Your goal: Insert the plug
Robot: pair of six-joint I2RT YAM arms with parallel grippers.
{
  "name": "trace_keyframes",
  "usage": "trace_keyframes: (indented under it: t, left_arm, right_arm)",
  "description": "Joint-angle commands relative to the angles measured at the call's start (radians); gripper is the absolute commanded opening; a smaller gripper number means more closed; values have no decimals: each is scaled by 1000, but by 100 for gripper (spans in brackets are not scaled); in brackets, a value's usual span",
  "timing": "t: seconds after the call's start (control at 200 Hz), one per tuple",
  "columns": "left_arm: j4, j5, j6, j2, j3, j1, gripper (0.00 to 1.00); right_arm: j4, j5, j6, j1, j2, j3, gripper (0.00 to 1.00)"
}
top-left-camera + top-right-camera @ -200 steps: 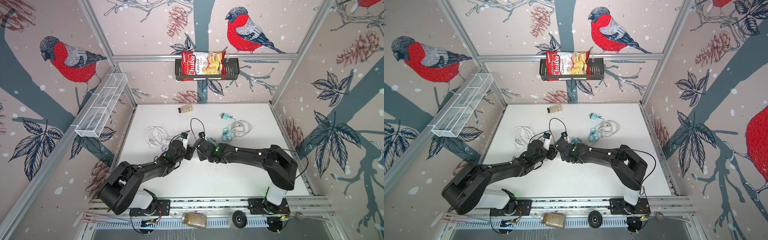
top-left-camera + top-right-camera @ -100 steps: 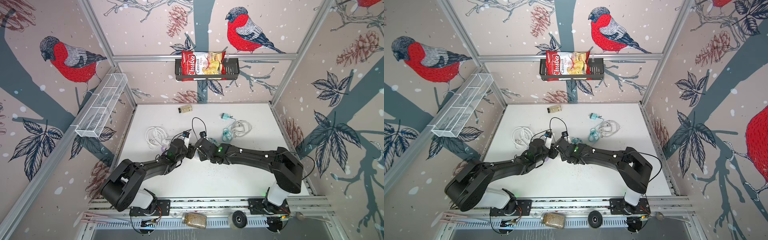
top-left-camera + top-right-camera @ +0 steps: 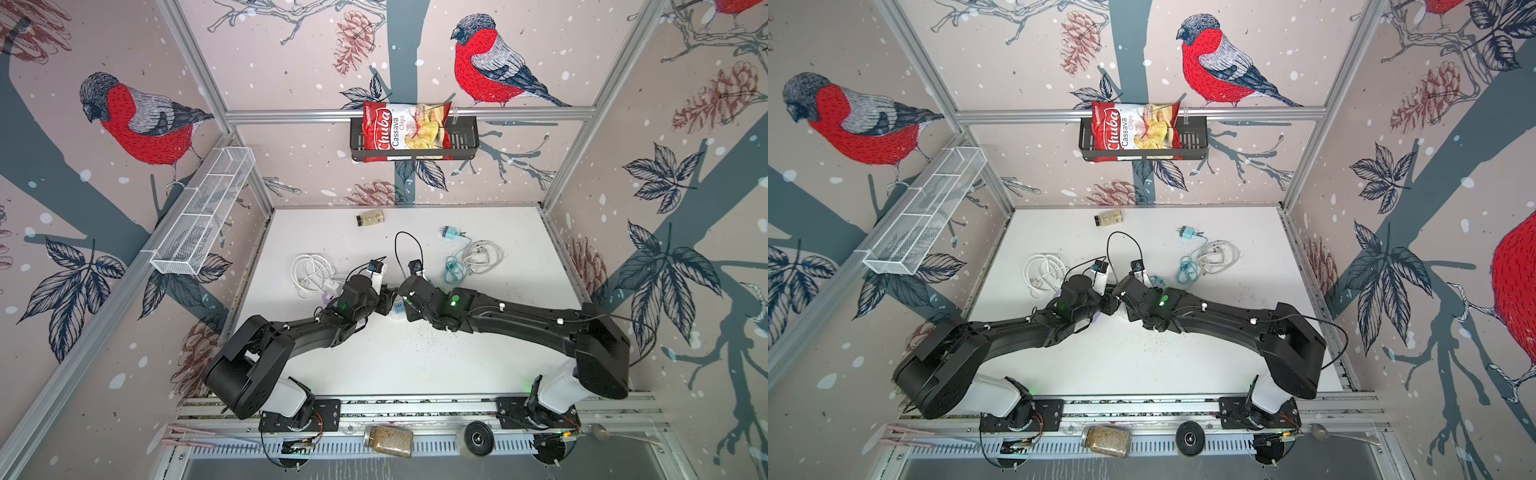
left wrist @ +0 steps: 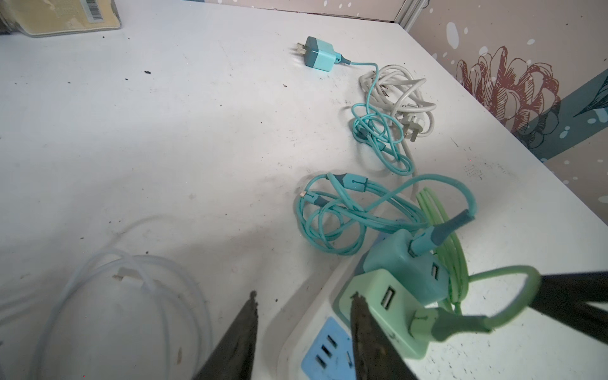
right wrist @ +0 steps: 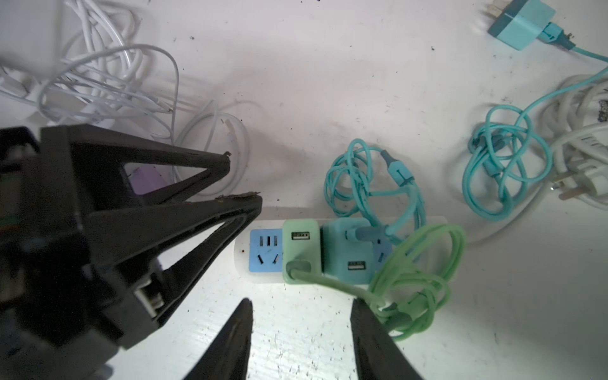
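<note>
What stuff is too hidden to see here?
- Power strip: in a top view, mostly under the arms.
- Purple thing: right wrist view, behind left end effector.
- Jar: left wrist view, cut off by the edge.
- Strip's far sockets: right wrist view, under green cable.

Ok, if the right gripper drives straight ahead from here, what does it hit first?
Probably the green charger plugged into the power strip, dead ahead between the right gripper's open fingertips; its green cable may touch first. Depth is unclear.

The green charger (image 5: 301, 250) looks smooth matt plastic, the power strip (image 5: 240, 268) glossy white plastic, the bench (image 5: 329, 98) scuffed
</note>
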Motion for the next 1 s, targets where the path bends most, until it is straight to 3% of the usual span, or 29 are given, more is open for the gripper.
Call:
trace_keyframes:
  t: [0.0, 0.195, 0.485, 0.995]
  left_arm:
    - [35, 14, -6, 12, 13, -7, 46]
    - [37, 16, -10, 52, 45, -29, 45]
    - [19, 4, -1, 103, 96, -59, 45]
    - [13, 6, 9, 142, 120, -64, 44]
  right_arm:
    - [7, 30, 19, -2, -56, -32, 50]
    - [42, 53, 70, -80, -115, -113, 46]
    - [168, -96, 44, -228, -130, -212, 45]
    - [240, -246, -5, -236, 7, -159, 42]
